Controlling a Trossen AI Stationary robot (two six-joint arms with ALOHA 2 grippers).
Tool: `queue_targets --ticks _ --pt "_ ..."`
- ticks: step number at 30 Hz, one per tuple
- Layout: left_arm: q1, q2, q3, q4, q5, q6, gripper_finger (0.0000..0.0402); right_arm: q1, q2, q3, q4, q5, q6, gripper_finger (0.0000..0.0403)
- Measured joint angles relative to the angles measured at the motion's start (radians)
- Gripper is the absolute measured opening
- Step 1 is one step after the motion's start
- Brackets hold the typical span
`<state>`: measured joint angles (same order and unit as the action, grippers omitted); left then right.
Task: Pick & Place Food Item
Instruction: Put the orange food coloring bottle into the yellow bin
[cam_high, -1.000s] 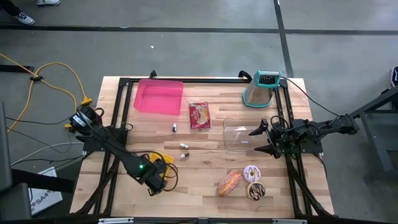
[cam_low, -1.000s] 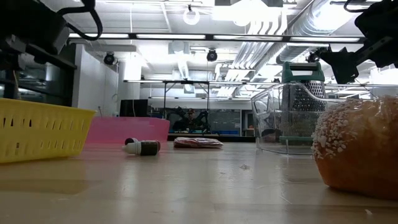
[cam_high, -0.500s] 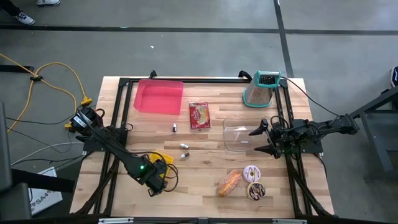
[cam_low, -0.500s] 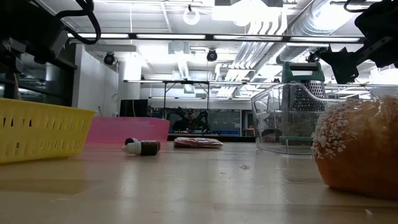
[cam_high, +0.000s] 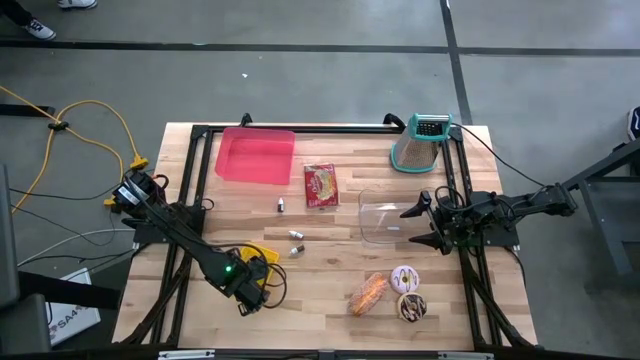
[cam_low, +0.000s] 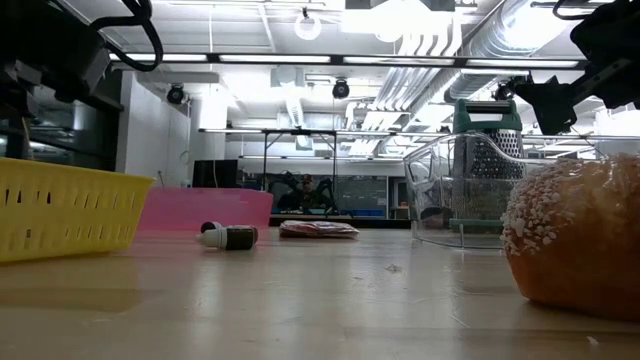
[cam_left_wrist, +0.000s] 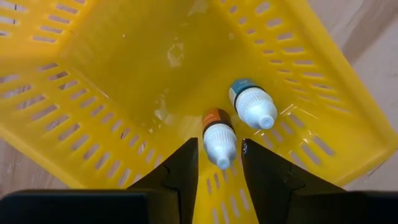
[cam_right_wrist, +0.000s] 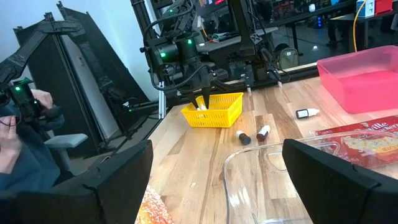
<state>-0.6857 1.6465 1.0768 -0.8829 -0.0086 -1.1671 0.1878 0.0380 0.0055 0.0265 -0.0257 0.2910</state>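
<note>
My left gripper (cam_left_wrist: 220, 155) points straight down into a yellow basket (cam_left_wrist: 124, 93) near the table's front left (cam_high: 256, 262). It is open. A small bottle with an orange label (cam_left_wrist: 217, 134) lies on the basket floor, its white cap showing in the gap between my fingers. A bottle with a teal label (cam_left_wrist: 252, 106) lies beside it. A sugared bun (cam_high: 368, 293) and two donuts (cam_high: 405, 277) (cam_high: 411, 307) rest on the table at the front right. My right gripper (cam_high: 412, 226) waits open and level at the right, next to a clear container (cam_high: 383, 222).
A pink tray (cam_high: 256, 157) sits at the back left, a red snack packet (cam_high: 321, 185) beside it, and a teal grater (cam_high: 420, 143) at the back right. Small bottles (cam_high: 297, 236) (cam_high: 296, 250) (cam_high: 282, 205) lie mid-table. A person's hand (cam_right_wrist: 9, 124) shows beyond the table.
</note>
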Motion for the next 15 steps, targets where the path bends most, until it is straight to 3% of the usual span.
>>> queue_targets --ticks 15 --pt "0.003 -0.088 0.0 0.0 0.0 0.023 0.0118 0.0 0.0 0.0 0.0 0.0 0.0 0.0348"
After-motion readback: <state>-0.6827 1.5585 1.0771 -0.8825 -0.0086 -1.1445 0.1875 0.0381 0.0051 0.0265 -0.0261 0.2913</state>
